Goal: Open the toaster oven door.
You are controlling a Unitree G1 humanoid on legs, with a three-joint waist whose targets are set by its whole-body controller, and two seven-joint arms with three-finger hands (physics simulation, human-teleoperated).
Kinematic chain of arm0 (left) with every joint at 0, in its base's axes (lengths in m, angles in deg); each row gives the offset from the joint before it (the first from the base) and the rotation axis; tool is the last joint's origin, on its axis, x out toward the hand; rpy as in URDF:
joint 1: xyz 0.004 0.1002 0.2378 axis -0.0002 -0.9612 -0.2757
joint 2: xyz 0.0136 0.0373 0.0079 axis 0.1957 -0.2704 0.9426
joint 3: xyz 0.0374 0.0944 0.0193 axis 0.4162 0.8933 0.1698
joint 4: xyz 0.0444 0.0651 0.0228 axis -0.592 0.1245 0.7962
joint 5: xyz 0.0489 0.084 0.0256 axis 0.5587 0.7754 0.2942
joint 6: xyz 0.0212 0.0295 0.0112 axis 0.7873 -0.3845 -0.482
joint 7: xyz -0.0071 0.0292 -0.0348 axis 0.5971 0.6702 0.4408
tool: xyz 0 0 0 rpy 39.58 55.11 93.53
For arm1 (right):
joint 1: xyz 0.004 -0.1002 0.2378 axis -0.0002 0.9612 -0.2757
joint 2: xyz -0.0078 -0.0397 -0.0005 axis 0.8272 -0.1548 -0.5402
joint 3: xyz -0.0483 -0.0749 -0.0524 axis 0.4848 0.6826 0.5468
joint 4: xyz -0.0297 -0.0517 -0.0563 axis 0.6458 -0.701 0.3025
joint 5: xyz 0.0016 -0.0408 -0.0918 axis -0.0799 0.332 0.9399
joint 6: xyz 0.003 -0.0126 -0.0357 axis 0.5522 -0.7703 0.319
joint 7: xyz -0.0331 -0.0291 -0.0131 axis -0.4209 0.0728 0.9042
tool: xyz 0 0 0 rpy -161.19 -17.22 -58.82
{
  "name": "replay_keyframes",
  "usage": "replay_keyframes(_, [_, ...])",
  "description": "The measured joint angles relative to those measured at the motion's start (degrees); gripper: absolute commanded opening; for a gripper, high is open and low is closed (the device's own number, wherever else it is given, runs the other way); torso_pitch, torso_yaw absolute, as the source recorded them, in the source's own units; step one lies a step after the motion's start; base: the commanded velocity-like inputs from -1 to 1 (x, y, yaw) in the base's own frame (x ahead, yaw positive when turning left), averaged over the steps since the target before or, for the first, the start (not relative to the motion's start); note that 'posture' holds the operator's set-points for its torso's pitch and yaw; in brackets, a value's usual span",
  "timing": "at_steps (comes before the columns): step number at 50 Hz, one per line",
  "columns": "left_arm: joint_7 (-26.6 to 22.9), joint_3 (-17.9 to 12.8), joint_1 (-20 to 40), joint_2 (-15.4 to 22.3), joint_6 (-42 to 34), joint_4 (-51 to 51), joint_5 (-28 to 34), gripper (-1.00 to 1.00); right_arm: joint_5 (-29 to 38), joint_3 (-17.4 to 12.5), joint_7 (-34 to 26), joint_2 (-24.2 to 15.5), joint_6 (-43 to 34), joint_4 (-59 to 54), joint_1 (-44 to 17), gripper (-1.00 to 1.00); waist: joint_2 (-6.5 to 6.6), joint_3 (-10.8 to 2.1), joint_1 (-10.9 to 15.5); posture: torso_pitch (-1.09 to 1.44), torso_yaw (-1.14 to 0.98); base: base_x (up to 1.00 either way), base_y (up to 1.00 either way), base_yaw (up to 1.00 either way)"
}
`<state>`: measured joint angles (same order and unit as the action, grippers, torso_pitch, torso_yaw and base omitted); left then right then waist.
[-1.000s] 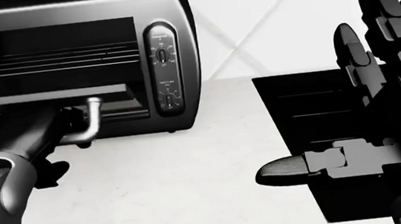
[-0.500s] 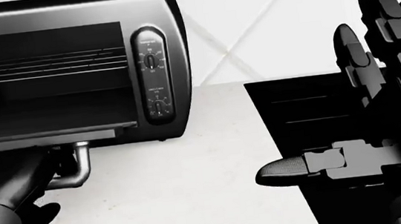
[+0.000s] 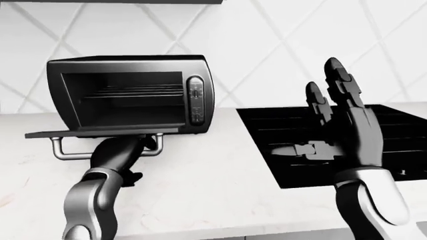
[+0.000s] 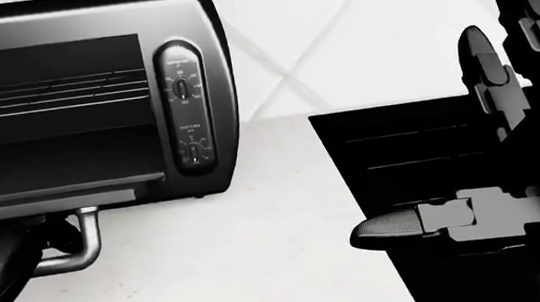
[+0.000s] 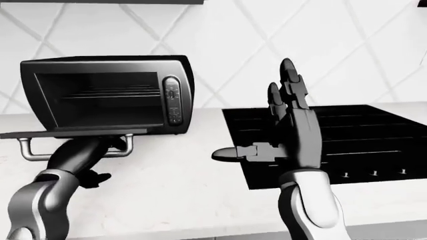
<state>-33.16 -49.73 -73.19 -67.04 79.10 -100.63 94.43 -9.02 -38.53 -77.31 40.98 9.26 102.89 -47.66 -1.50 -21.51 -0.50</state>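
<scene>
The black toaster oven (image 3: 133, 90) stands on the white counter at the left, its wire rack showing inside. Its door (image 3: 100, 132) lies folded down, about level, and sticks out toward me. The metal handle (image 3: 64, 154) hangs under the door's near edge. My left hand (image 3: 126, 145) reaches up from below and is closed round the handle near its right end; the door hides the fingertips. My right hand (image 5: 267, 125) is raised, open and empty over the cooktop, fingers pointing up and thumb out to the left. The control knobs (image 4: 187, 122) sit on the oven's right panel.
A black cooktop (image 3: 280, 125) is set into the counter (image 3: 200, 175) on the right, under my right hand. A white diamond-tiled wall (image 3: 267, 50) rises behind. The counter's near edge (image 5: 200, 232) runs along the bottom of the eye views.
The door has swung further down, from part open to about level, and my left hand has dropped with the handle. The head view has shifted a little to the right. The right hand has kept its pose.
</scene>
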Motion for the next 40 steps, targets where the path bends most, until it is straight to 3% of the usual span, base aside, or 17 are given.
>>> replay_keyframes(15, [-7.0,-2.8,-4.4,-2.5,2.2,-15.4,-3.4,-0.11,-1.1,0.1,0.9,-0.3,-1.6,0.5,-0.8,1.0,0.83,-0.55,1.3,-0.55,0.0,0.0,0.0,0.0])
replay_keyframes(20, [-9.2,-4.2,-6.3,-3.1,2.5,-19.8,-5.0,0.15,-1.1,0.8,0.6,-0.1,-0.9,-0.1,-0.3,1.0,1.12,0.25,1.7,-0.55,0.0,0.0,0.0,0.0])
replay_keyframes(24, [-10.5,-5.9,-7.2,-3.7,2.0,-21.7,-4.6,0.26,-0.6,0.9,0.3,-0.2,0.2,-1.3,0.2,1.0,0.05,0.22,2.8,-0.55,0.0,0.0,0.0,0.0])
replay_keyframes(26, [-11.1,-6.0,-8.3,-4.3,2.1,-21.9,-4.5,0.33,-0.2,0.3,0.4,-0.1,0.0,-1.7,0.7,1.0,0.34,0.5,2.7,-0.55,0.0,0.0,0.0,0.0])
replay_keyframes(29, [-12.7,-5.9,-9.4,-4.9,2.7,-22.6,-4.5,0.36,0.3,0.1,0.5,0.0,0.2,-2.2,1.1,1.0,-0.01,0.39,2.8,-0.55,0.0,0.0,0.0,0.0])
replay_keyframes(34, [-13.8,-6.3,-9.7,-5.4,3.7,-26.8,-6.0,0.4,0.0,0.7,0.0,0.1,1.0,-0.8,0.6,1.0,-0.25,-0.9,2.7,-0.55,0.0,0.0,0.0,0.0])
replay_keyframes(40, [-16.2,-9.3,-12.8,-6.5,5.4,-29.9,-8.4,0.42,-0.4,0.2,0.2,0.1,0.5,-0.2,0.6,1.0,0.14,-0.99,2.4,-0.55,0.0,0.0,0.0,0.0])
